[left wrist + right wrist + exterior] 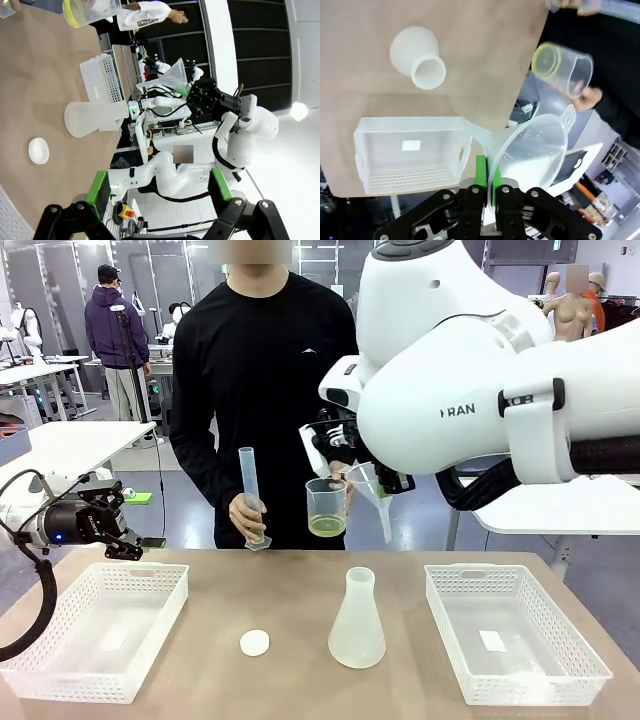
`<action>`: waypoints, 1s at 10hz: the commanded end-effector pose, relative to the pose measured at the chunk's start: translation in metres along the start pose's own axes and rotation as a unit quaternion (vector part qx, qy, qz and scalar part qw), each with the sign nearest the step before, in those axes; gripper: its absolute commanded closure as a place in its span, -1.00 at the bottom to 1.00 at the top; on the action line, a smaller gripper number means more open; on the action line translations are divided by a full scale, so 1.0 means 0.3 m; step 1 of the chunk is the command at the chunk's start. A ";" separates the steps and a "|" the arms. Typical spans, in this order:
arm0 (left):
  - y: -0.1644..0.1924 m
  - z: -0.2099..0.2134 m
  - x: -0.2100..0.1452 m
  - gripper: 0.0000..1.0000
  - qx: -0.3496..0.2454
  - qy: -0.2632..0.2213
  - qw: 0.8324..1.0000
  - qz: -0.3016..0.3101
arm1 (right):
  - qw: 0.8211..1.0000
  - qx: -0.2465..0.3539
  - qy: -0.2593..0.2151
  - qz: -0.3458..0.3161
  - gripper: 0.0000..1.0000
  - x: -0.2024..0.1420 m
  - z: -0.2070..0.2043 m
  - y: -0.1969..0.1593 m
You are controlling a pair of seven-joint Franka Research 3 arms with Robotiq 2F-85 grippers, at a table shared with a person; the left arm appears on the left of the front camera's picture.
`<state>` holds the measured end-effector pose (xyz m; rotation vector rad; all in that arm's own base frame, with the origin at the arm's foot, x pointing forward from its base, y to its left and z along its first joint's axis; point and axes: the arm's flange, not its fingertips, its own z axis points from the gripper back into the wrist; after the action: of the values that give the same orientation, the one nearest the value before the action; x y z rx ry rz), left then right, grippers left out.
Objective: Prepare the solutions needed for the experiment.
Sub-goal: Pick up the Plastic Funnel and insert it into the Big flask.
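Cut-off and covered parts
The beaker (100, 10) and the solutions (71, 19) in it are cut by the left wrist view's top edge; the funnel (372, 488) is partly covered by the right arm (470, 390) in the front view.

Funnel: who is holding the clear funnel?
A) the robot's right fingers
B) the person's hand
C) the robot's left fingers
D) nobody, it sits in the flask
A: the right fingers are shut on the rim of the funnel, up in the air, while the person holds the beaker and the measuring cylinder.
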<state>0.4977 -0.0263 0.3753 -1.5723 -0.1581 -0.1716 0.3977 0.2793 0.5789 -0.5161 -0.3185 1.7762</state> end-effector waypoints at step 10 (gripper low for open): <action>-0.004 -0.001 -0.003 -1.00 -0.001 0.000 1.000 0.000 | 0.994 -0.065 -0.073 0.043 0.93 0.088 0.073 0.173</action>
<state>0.4977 -0.0263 0.3753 -1.5723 -0.1581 -0.1716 0.3440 0.2981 0.5752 -0.5219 -0.4863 1.8981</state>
